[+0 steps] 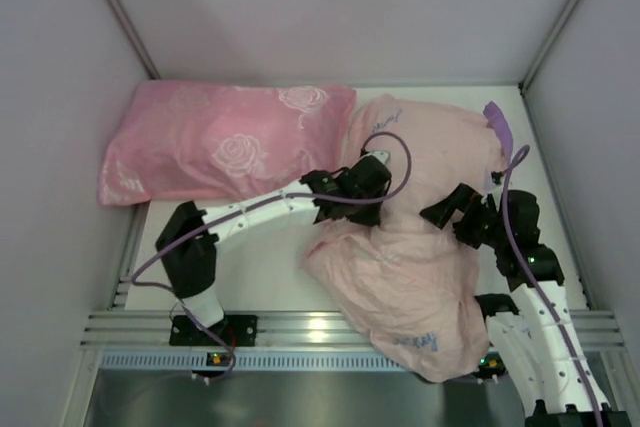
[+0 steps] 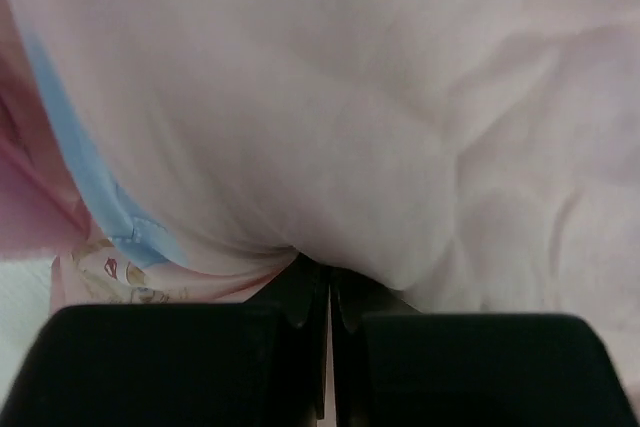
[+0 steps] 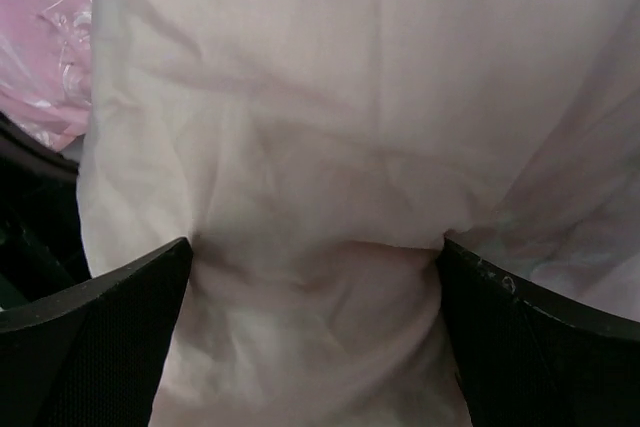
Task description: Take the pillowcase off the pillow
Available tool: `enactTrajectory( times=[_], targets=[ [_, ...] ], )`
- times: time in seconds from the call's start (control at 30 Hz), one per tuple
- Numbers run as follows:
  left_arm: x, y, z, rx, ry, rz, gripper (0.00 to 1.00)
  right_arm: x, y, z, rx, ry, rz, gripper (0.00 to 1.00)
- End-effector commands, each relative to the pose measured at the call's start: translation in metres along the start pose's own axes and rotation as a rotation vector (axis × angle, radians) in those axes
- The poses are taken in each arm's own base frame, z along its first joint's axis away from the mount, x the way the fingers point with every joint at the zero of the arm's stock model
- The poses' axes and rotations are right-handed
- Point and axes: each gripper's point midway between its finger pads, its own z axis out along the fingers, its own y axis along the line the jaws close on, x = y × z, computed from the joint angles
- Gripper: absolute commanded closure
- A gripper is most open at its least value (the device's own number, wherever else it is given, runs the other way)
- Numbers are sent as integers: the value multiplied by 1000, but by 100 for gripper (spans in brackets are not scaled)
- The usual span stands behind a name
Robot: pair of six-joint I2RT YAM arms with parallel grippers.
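Note:
The pillowcase (image 1: 420, 277) lies at centre-right, pale pink inner side out, bunched over a plump bulk. A purple strip (image 1: 497, 123) of its outer side shows at the far right corner. The white pillow itself is hidden under the fabric. My left gripper (image 1: 372, 171) rests on the case's left upper edge, jaws shut on a fold of the pillowcase (image 2: 350, 127); the gripper (image 2: 328, 272) pinches it at the tips, and a printed cartoon face (image 2: 120, 272) peeks out at the lower left. My right gripper (image 1: 452, 211) is open, and its gripper gap (image 3: 312, 267) is filled by bulging pillowcase (image 3: 320, 147).
A pink rose-patterned pillow (image 1: 220, 142) lies at the back left, touching the pillowcase's edge, and shows again as the rose pillow (image 3: 40, 47). Grey walls close in the table on three sides. An aluminium rail (image 1: 300, 327) runs along the near edge.

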Motion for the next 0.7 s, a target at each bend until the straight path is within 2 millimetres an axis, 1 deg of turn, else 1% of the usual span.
enactTrajectory(
  times=[0.0, 0.03, 0.07, 0.1, 0.13, 0.17, 0.2, 0.23, 0.27, 0.3, 0.33, 0.37, 0.4, 0.43, 0.47, 0.5, 0.53, 0.57, 0.6, 0.63, 0.67],
  targets=[
    [-74, -50, 25, 133, -81, 38, 100, 12, 16, 9, -69, 51, 27, 0],
    [-88, -55, 27, 138, -91, 39, 100, 19, 19, 12, -80, 77, 31, 1],
    [-125, -68, 27, 137, -162, 51, 100, 24, 18, 18, -87, 94, 36, 0],
    [-112, -52, 46, 71, -114, 52, 100, 25, 23, 20, -103, 98, 32, 0],
    [-145, -64, 22, 78, -178, 68, 100, 32, 25, 22, -108, 122, 20, 0],
    [-158, -60, 18, 49, -202, 69, 100, 32, 27, 23, -110, 121, 7, 0],
    [-169, -56, 10, 18, -233, 63, 96, 33, 29, 24, -107, 124, -4, 1],
    [-185, -49, -6, -19, -288, 48, 71, 33, 35, 23, -118, 124, -27, 1],
    [-194, -39, -17, -43, -320, 28, 59, 33, 40, 22, -132, 131, -38, 1],
    [-207, -36, -52, -45, -386, 8, 44, 33, 46, 22, -155, 134, -53, 0],
    [-214, -22, -70, -108, -441, 1, 22, 37, 55, 19, -186, 154, -76, 1],
    [-204, -8, -74, -155, -433, 6, 15, 38, 59, 18, -196, 161, -93, 1],
    [-203, 0, -88, -170, -452, -4, 12, 33, 63, 16, -194, 143, -111, 0],
    [-204, 3, -128, -152, -509, -29, 11, 37, 61, 13, -172, 154, -148, 0],
    [-182, 16, -123, -176, -463, -29, 10, 35, 60, 10, -155, 139, -172, 0],
    [-172, 20, -131, -160, -457, -61, 10, 21, 63, 5, -131, 75, -201, 1],
    [-163, 20, -165, -107, -492, -94, 10, 24, 61, -2, -113, 84, -246, 1],
    [-132, 35, -152, -131, -430, -98, 11, 20, 63, -7, -111, 71, -270, 1],
    [-118, 39, -155, -117, -422, -134, 11, 14, 75, -17, -142, 51, -300, 0],
    [-107, 40, -181, -63, -455, -151, 11, 18, 78, -23, -162, 74, -350, 1],
    [-92, 42, -182, -28, -434, -162, 12, 20, 85, -28, -186, 87, -372, 1]
  ],
)
